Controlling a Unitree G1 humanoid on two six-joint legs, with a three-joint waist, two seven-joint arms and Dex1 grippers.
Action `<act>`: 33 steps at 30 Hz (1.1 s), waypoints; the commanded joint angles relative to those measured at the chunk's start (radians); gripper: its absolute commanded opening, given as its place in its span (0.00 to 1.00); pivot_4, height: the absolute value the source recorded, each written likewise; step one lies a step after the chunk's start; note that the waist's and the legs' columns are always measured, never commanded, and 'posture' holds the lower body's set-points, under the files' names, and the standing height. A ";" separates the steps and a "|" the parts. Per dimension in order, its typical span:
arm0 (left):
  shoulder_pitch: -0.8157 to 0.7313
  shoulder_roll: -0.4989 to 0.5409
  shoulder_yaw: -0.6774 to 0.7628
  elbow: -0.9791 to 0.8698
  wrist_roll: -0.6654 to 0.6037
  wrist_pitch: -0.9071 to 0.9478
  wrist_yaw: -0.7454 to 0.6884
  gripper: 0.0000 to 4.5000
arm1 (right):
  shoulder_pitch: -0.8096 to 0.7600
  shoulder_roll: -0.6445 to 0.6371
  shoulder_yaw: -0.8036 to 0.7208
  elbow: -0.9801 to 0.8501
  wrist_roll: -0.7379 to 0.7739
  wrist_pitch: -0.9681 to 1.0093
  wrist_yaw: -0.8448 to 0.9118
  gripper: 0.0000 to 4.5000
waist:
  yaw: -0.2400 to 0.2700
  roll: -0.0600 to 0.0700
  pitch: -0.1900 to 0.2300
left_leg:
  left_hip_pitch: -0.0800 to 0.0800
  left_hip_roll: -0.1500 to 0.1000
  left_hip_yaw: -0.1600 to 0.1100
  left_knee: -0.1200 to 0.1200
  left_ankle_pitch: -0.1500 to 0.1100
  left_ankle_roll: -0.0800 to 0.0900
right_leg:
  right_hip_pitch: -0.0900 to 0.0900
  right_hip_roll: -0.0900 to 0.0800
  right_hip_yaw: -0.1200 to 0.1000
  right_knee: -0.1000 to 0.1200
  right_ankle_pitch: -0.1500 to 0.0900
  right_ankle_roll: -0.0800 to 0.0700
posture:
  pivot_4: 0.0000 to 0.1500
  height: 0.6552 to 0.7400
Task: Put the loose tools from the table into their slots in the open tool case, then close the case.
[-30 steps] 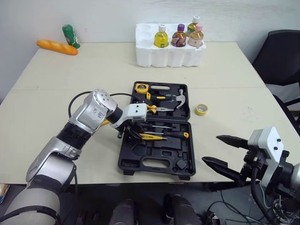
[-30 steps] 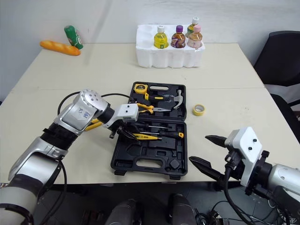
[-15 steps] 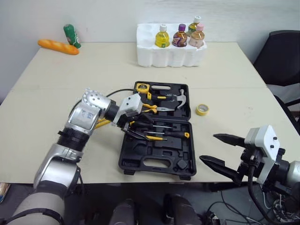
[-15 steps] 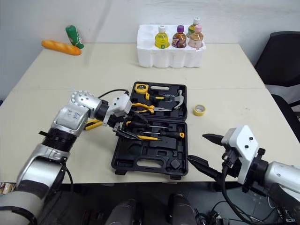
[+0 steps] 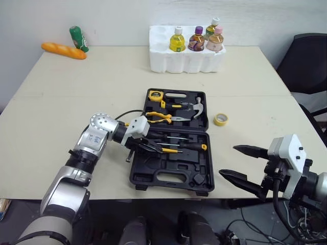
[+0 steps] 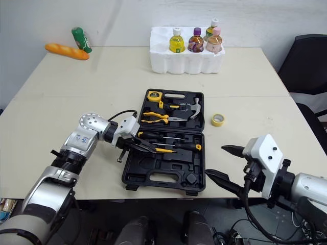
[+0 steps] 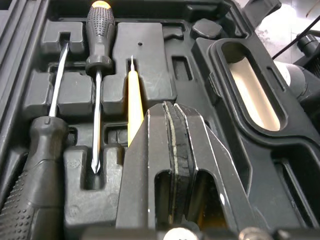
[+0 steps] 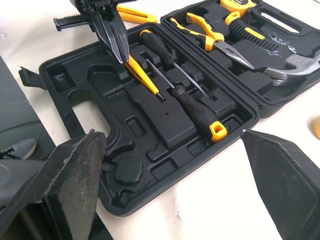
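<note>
The case (image 5: pixel 153 164) lies open near the front edge of the table (image 5: pixel 76 81), lid half away from the robot. In the lid sit a tape measure (image 5: pixel 154 95), yellow-handled pliers (image 5: pixel 158 116) and a hammer (image 5: pixel 196 107). The near half holds three screwdrivers side by side: a thin one (image 5: pixel 173 138), a black one (image 5: pixel 190 145) with a yellow cap, and a small yellow one (image 5: pixel 167 150). The left gripper (image 5: pixel 152 148) reaches in over the case's left edge, its two fingers pressed together and pointing down at the handle end of the yellow screwdriver. The tips are right at it, but I cannot tell whether they pinch it or only touch it. A yellow tool (image 8: pixel 135 15) lies loose on the table just beside the case, on the left arm's side. A tape roll (image 5: pixel 220 119) sits on the table just off the lid's right edge. The right gripper (image 5: pixel 228 161) hovers over the table near its front edge to the right of the case, fingers spread wide apart with nothing between them. At the far edge stands a foam tray (image 5: pixel 168 60) with four bottles (image 5: pixel 196 38). At the far left corner are a loaf (image 5: pixel 62 50) and a green bottle (image 5: pixel 77 39). A chair (image 5: pixel 306 61) stands at the right.
</note>
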 commanded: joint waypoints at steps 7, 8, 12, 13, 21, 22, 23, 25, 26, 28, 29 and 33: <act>-0.044 -0.019 -0.026 0.108 0.124 -0.132 0.106 0.01 | 0.001 -0.010 -0.045 -0.021 0.048 0.006 -0.009 1.00 | 0.001 0.000 0.000 | 0.001 0.000 0.000 0.000 0.000 0.000 | 0.001 -0.001 0.000 0.000 0.000 0.000 | 1.00 0.96; -0.049 -0.021 -0.025 0.117 0.126 -0.140 0.110 0.01 | 0.002 -0.010 -0.045 -0.022 0.050 0.006 -0.011 1.00 | 0.002 0.000 0.000 | 0.001 0.000 0.000 0.000 0.000 0.001 | 0.001 -0.001 0.000 0.000 0.000 0.000 | 1.00 0.96; -0.054 -0.030 -0.011 0.093 0.081 -0.111 0.070 0.01 | 0.005 -0.010 -0.041 -0.025 0.054 0.005 -0.017 1.00 | 0.001 0.000 0.000 | 0.002 0.000 -0.001 0.000 -0.002 0.003 | 0.004 -0.003 -0.002 -0.002 0.001 0.001 | 1.00 0.96; -0.053 -0.031 -0.008 0.083 0.072 -0.102 0.062 0.01 | 0.007 -0.009 -0.040 -0.025 0.054 0.004 -0.018 1.00 | 0.001 0.000 0.000 | 0.002 0.000 -0.001 0.000 -0.002 0.003 | 0.004 -0.003 -0.002 -0.002 0.001 0.001 | 1.00 0.96; -0.085 -0.048 0.049 0.045 -0.019 0.103 0.043 0.01 | 0.025 -0.003 -0.043 -0.032 0.056 0.002 -0.030 1.00 | 0.000 0.000 0.000 | 0.001 0.000 -0.001 0.001 -0.002 0.003 | 0.004 -0.002 -0.002 -0.003 0.001 0.002 | 1.00 0.96; -0.086 -0.048 0.045 0.057 -0.007 0.089 0.049 0.01 | 0.029 -0.003 -0.045 -0.032 0.056 0.001 -0.030 1.00 | 0.000 0.000 0.000 | 0.001 0.000 -0.001 0.001 -0.002 0.003 | 0.004 -0.002 -0.002 -0.003 0.001 0.002 | 1.00 0.96; -0.084 -0.047 0.041 0.067 0.002 0.078 0.052 0.01 | 0.032 -0.003 -0.046 -0.032 0.057 -0.001 -0.030 1.00 | 0.000 0.000 0.000 | 0.001 0.000 -0.001 0.001 -0.002 0.003 | 0.004 -0.002 -0.002 -0.003 0.001 0.002 | 1.00 0.96; -0.077 -0.052 0.030 0.090 0.025 0.062 0.067 0.01 | 0.035 -0.004 -0.045 -0.032 0.058 -0.002 -0.032 1.00 | -0.001 0.000 0.000 | 0.001 0.000 -0.001 0.001 -0.002 0.003 | 0.004 -0.002 -0.002 -0.003 0.001 0.002 | 1.00 0.96; -0.076 -0.054 0.026 0.101 0.034 0.056 0.074 0.01 | 0.034 -0.005 -0.044 -0.031 0.059 -0.002 -0.032 1.00 | -0.002 0.000 0.000 | 0.001 0.000 -0.001 0.001 -0.002 0.003 | 0.004 -0.002 -0.002 -0.003 0.001 0.002 | 1.00 0.96; -0.066 -0.064 0.012 0.132 0.072 0.017 0.115 0.01 | 0.032 -0.006 -0.041 -0.029 0.058 -0.002 -0.034 1.00 | -0.001 0.000 0.000 | 0.001 0.000 -0.001 0.001 -0.002 0.003 | 0.004 -0.002 -0.002 -0.003 0.001 0.002 | 1.00 0.96; -0.058 -0.068 0.004 0.141 0.089 0.008 0.134 0.01 | 0.031 -0.007 -0.040 -0.029 0.057 -0.002 -0.034 1.00 | 0.000 0.000 0.000 | 0.001 0.000 -0.001 0.001 -0.002 0.003 | 0.004 -0.002 -0.002 -0.003 0.001 0.002 | 1.00 0.96; -0.015 -0.058 -0.025 0.143 0.140 -0.015 0.177 0.01 | 0.029 -0.008 -0.042 -0.030 0.060 0.000 -0.040 1.00 | 0.000 0.000 0.000 | 0.002 0.000 -0.001 0.001 -0.003 0.004 | 0.005 -0.003 -0.002 -0.003 0.001 0.002 | 1.00 0.96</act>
